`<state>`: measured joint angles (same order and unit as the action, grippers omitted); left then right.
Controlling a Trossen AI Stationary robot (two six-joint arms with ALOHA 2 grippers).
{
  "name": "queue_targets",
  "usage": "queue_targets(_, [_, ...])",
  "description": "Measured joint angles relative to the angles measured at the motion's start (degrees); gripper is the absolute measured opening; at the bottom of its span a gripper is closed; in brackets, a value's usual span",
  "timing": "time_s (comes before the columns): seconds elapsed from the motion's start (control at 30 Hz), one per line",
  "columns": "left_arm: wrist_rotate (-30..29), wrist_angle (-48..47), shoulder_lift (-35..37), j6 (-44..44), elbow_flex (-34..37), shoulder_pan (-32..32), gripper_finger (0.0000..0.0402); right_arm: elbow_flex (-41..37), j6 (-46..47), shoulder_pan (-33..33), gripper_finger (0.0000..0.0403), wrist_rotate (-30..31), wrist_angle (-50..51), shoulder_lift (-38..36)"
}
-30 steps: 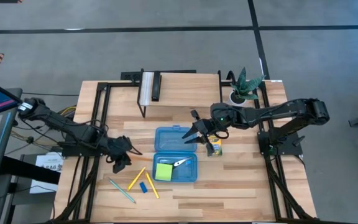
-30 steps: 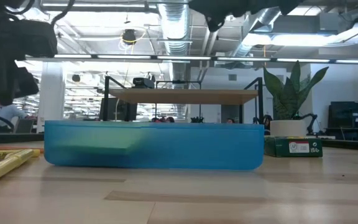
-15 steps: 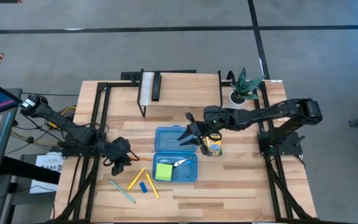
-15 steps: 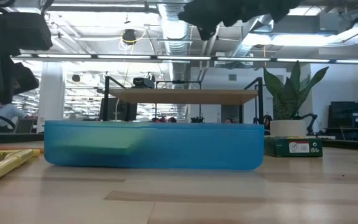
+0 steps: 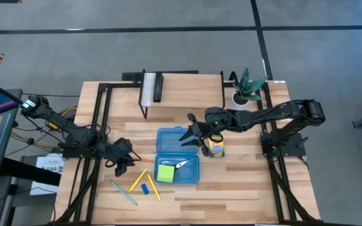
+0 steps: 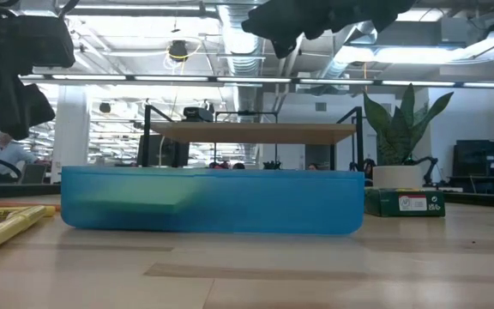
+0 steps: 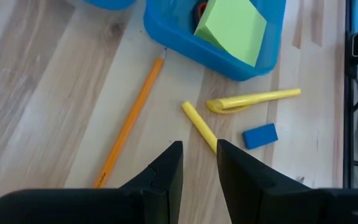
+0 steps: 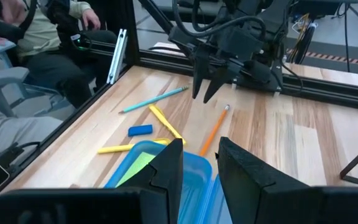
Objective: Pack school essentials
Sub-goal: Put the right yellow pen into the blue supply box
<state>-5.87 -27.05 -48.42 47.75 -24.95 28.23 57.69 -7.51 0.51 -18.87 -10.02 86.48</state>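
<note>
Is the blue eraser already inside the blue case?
No. In the left wrist view the blue eraser lies on the bare wood outside the blue case, next to a yellow pencil.

Overhead, table-level, two wrist views

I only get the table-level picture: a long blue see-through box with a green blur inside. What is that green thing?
Observer: A lime-green sticky-note pad, lying flat in the blue translucent plastic case.
Visitor: Is anything waiting outside the box?
Observer: Yes, a small blue eraser lies on the wood in front of the case.
Visitor: And the dark lump at my top left?
Observer: That is the left end effector, slightly open and holding nothing.
</note>
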Motion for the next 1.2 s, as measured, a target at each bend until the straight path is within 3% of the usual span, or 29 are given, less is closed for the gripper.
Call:
queue_targets(0.57, [-3.01,5.61,-2.33,-1.45,0.0,0.91,0.0084,0.0,0.13,-0.59,0.012,0.17,-0.76,-0.01])
queue_targets(1.2, [-3.58,5.64,-6.51,-2.06,0.0,2.03,0.0084,0.0,0.11,-0.52,0.012,0.17,-0.79,-0.02])
